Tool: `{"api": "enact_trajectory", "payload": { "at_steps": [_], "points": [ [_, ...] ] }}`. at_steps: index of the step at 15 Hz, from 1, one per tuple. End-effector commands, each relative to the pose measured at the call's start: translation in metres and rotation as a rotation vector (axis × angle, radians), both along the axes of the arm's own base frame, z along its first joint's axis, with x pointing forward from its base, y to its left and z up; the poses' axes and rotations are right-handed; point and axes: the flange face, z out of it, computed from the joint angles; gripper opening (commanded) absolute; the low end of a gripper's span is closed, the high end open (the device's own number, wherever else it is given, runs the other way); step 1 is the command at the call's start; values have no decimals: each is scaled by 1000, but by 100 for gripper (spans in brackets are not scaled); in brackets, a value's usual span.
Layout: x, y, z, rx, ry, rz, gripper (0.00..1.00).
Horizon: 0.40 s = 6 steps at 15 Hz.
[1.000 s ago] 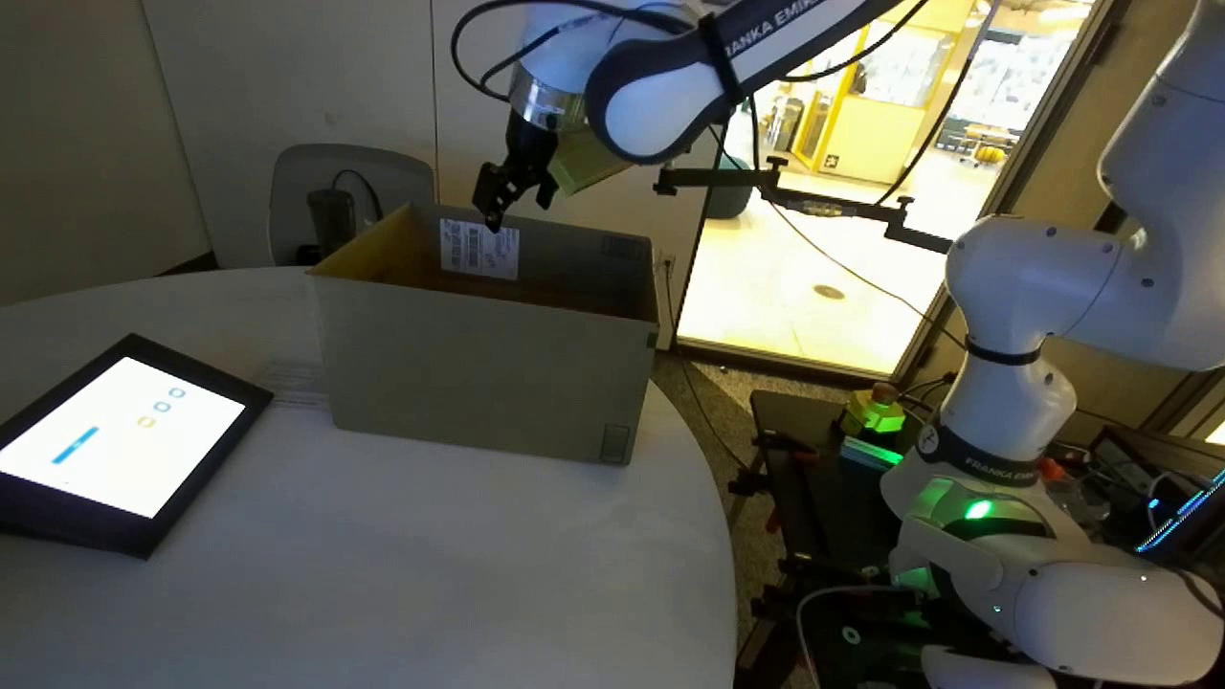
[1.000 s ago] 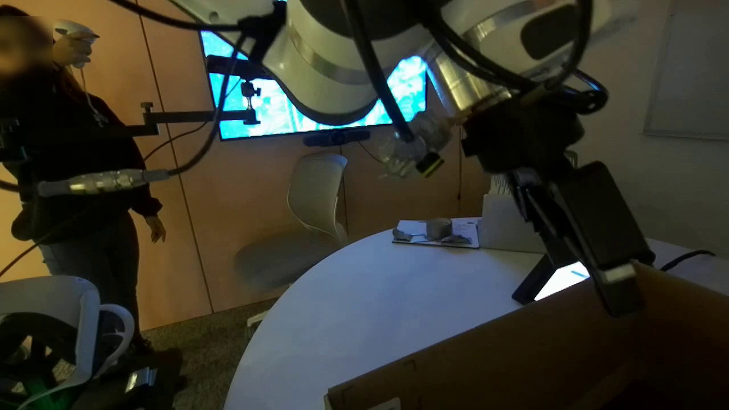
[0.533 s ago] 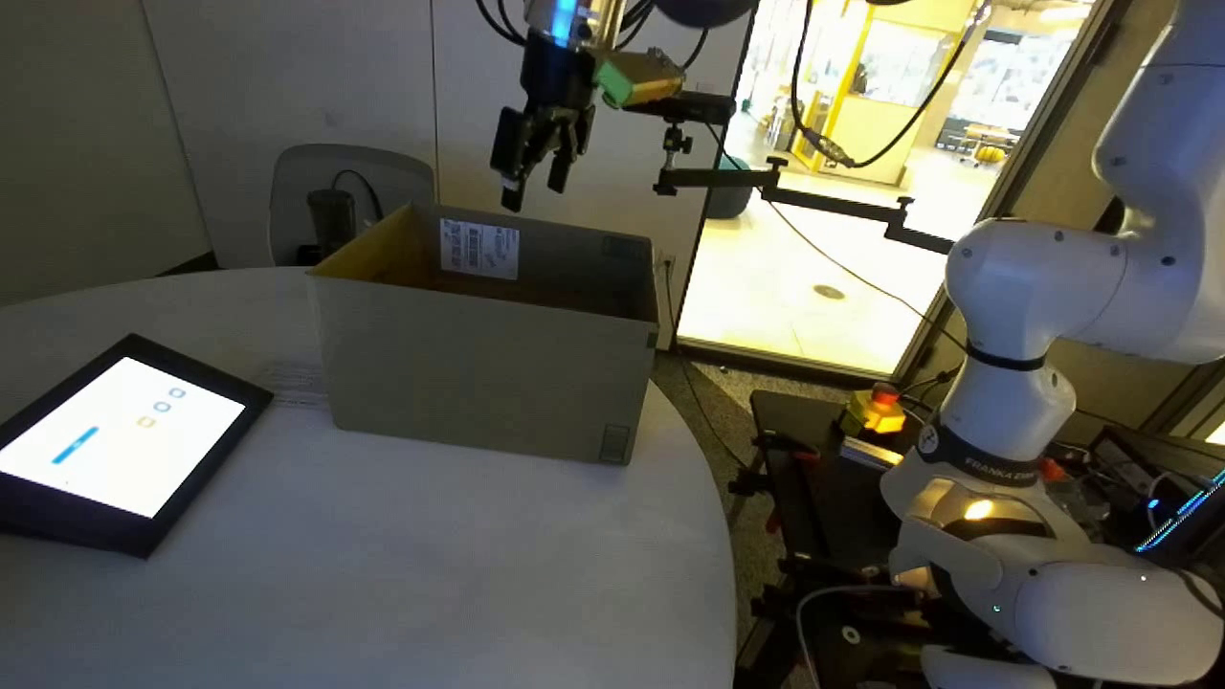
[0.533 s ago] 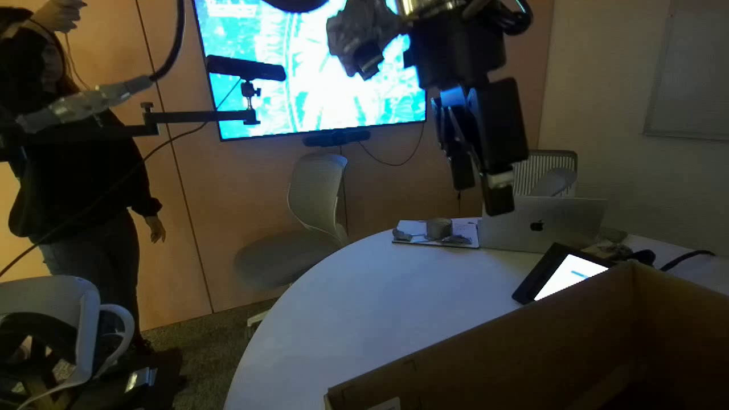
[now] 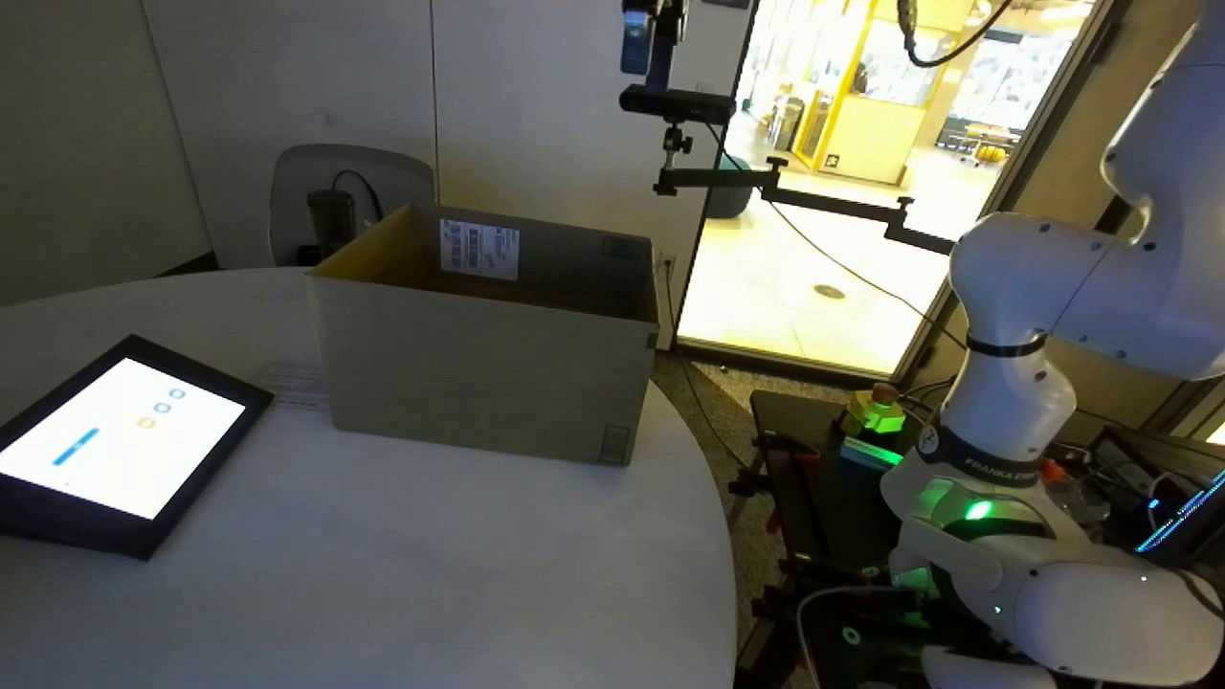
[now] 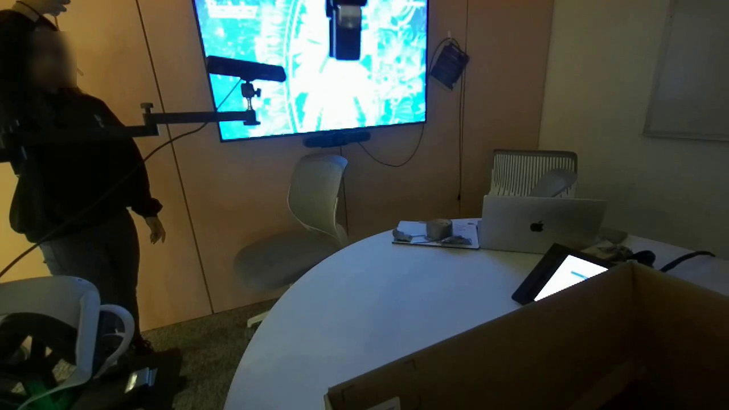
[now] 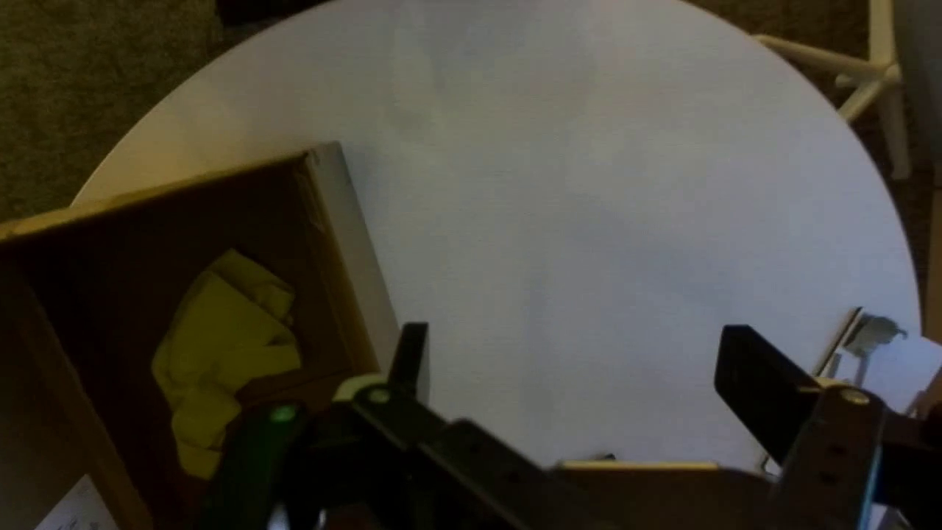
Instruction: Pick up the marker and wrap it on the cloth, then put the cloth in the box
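wrist view: crumpled yellow-green fabric cloth [image 7: 221, 361] inside the brown rectangular cardboard box [image 7: 346, 221], toward 8 o'clock; no marker visible. black two-fingered gripper [image 7: 574, 350] spread wide, grasping nothing. placing appears done; best finished by retreating high, fingers parted, without brushing the box. in an exterior view: white jointed arm [image 5: 1110, 277] at 3 o'clock, gripper at 12, well apart from the box. in an exterior view: one fingertip [image 6: 345, 46] at 12 o'clock, pointing down.

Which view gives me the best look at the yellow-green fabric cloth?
The wrist view: it looks down into the open brown rectangular cardboard box, so the crumpled yellow-green fabric cloth shows inside, though dimly lit. Both exterior views show the box but none of the cloth, which is likely hidden or cut off there.
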Motion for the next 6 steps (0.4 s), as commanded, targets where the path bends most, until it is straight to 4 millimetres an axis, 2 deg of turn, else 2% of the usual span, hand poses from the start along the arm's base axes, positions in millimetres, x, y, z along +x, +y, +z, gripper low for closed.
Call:
{"api": "enact_trajectory", "payload": {
  "at_steps": [1,2,3,6],
  "points": [
    [-22,6,31,35,34,41,100],
    [-28,7,34,34,40,47,100],
    [-19,7,19,21,39,25,100],
    [-25,7,25,18,45,33,100]
  ]
}}
